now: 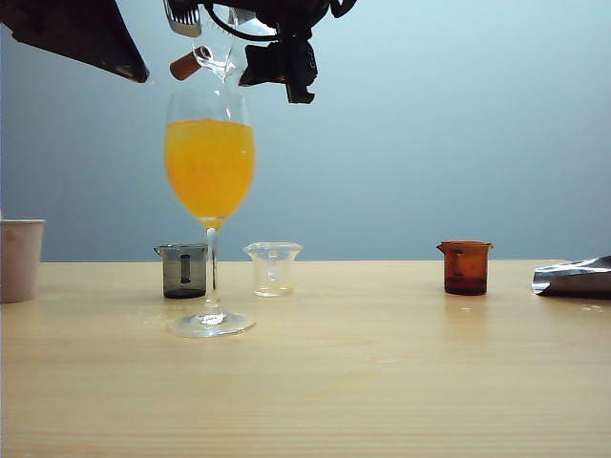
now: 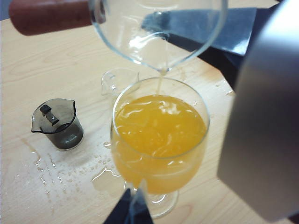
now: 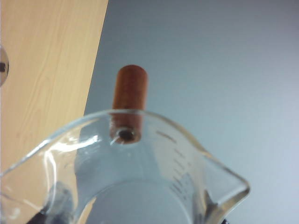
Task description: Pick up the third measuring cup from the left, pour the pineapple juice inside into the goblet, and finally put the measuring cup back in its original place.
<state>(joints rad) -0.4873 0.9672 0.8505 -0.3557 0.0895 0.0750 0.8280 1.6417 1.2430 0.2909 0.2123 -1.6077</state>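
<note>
- The pour is in hand: the third measuring cup (image 1: 221, 52) hangs tipped at the top of the exterior view, left of centre, its lip right over the rim of the goblet (image 1: 210, 172).
- In the left wrist view a thin thread of the pineapple juice (image 2: 161, 79) runs from the cup's spout into the goblet's orange liquid; the cup looks nearly drained, so I judge the pour close to its end.
- The right gripper (image 1: 250, 43) sits at the top edge of the exterior view, its jaws clamped around the cup's clear body, with the reddish-brown handle (image 1: 184, 65) sticking out to the left.
- The left gripper (image 1: 95, 38) shows only as a dark shape in the upper left of the exterior view; its jaws are closed.
- On the table (image 1: 382, 382) stand a smoky grey cup (image 1: 183, 270) behind the goblet's stem, a clear cup (image 1: 273, 268) just right of it, and an amber cup (image 1: 465, 266) well to the right.
- Spilled droplets (image 2: 51, 172) wet the table near the goblet's foot.
- Next, by my reading: roll the cup upright once the stream stops, lift it clear of the rim, and carry it rightward to the bare gap between the clear and amber cups.
</note>
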